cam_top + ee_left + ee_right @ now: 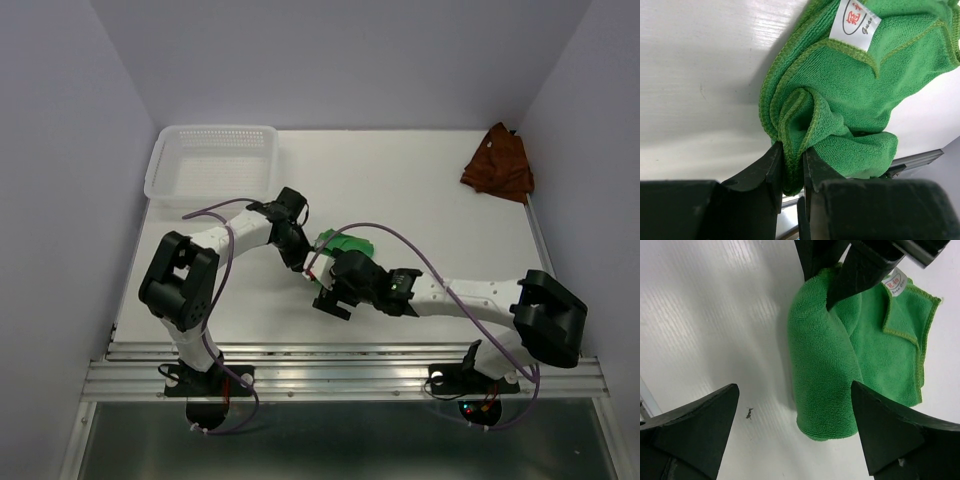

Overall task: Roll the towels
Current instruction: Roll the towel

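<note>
Left arm: elbow bent, reaching to mid-table, wrist tipped down at the green towel [350, 243] [850, 90] [825, 365].
Left gripper [305, 264] [792, 156]: jaws pinched tight on a bunched fold of the towel's edge.
Right arm: stretched low and leftward along the front of the table [420, 190].
Right gripper [332, 298] [794, 387]: jaws spread wide and gripping nothing; the towel's thick rolled part shows between them in the wrist view.
Green towel: mid-table, partly rolled, white tag [855, 22] showing.
Rust towel [498, 165]: crumpled in the far right corner, well apart from both grippers.
Count: two towels, two arms, one white basket [215, 129] at far left.
</note>
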`<action>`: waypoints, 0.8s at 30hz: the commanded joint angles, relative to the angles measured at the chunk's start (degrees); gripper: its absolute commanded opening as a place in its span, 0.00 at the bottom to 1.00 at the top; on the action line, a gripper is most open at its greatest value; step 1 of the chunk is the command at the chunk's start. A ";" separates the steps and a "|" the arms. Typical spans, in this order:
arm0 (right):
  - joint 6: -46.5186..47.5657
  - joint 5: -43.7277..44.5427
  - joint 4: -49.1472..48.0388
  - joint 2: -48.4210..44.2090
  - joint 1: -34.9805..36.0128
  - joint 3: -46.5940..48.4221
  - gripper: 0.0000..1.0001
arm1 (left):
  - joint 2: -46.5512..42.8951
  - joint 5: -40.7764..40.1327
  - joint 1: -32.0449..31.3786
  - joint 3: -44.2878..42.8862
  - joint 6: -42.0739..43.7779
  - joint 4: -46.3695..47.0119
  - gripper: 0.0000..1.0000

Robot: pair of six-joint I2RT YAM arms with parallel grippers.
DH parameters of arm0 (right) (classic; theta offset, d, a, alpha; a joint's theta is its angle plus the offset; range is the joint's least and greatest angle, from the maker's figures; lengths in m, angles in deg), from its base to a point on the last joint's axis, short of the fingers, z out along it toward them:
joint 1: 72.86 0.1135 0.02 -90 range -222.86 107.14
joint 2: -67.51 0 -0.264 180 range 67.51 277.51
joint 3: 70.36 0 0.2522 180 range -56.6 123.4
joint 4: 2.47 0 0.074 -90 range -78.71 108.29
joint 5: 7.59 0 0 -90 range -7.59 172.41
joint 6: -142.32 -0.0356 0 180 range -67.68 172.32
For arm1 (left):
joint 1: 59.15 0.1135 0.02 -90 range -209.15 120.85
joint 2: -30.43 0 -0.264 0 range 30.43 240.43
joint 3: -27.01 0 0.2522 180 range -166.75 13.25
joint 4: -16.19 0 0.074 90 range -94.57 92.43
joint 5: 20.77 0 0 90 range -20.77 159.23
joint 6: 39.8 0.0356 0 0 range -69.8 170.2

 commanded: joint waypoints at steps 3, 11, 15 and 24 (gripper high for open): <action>1.90 6.71 -4.71 1.88 1.35 -1.20 0.97 | -0.94 -0.67 0.33 -2.28 -0.17 -4.03 0.00; 2.34 7.15 -5.77 4.60 1.88 -1.82 0.89 | -2.08 -0.05 0.42 -1.32 -1.23 -3.68 0.00; 2.78 7.94 -6.90 6.44 2.40 -2.43 0.82 | -2.61 0.22 0.59 -0.79 -1.67 -3.07 0.00; -2.04 12.42 -11.82 5.84 2.40 -4.98 0.13 | -5.60 1.01 1.29 1.76 -3.60 -0.61 0.00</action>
